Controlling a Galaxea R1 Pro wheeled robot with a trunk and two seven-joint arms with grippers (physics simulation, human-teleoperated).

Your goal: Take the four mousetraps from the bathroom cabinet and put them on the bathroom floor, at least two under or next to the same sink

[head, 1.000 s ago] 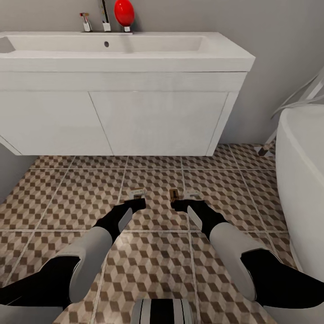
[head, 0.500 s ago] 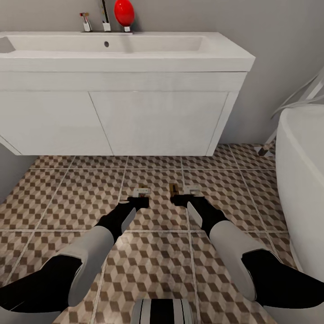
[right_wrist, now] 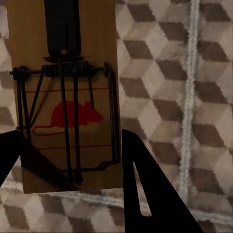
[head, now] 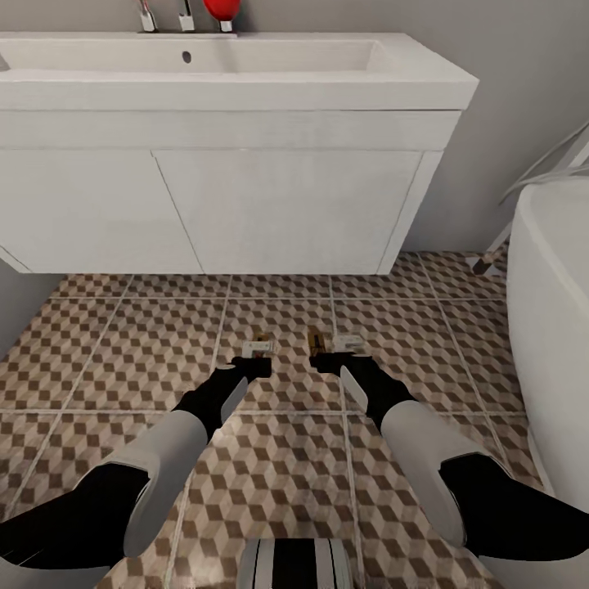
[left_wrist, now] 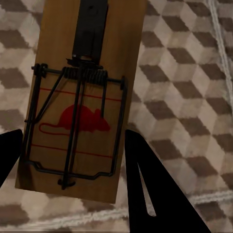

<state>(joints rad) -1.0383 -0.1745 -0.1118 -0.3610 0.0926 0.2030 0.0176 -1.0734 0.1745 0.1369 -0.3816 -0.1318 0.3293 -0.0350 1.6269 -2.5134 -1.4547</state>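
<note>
Both arms reach down towards the patterned bathroom floor (head: 123, 360) in front of the white bathroom sink (head: 245, 74). A tan mousetrap (head: 261, 336) pokes out ahead of my left gripper (head: 252, 360). The left wrist view shows this mousetrap (left_wrist: 77, 97), with its red mouse mark, between the black fingers of that gripper (left_wrist: 73, 133), which press on its long edges. My right gripper (head: 325, 357) is shut the same way on a second mousetrap (head: 314, 337), seen close as the mousetrap (right_wrist: 68, 97) in the right gripper (right_wrist: 70, 131). Both traps hang flat, well above the tiles. The cabinet is out of view.
The white two-door vanity unit (head: 286, 204) hangs under the basin, with a strip of tiles showing beneath it. A white bathtub (head: 556, 278) closes off the right side. A chrome tap (head: 147, 15) and a red object (head: 221, 8) stand behind the basin.
The head camera has moved, so the sink sits higher in the picture. The left gripper has shifted slightly forward with its trap. The right arm has barely moved.
</note>
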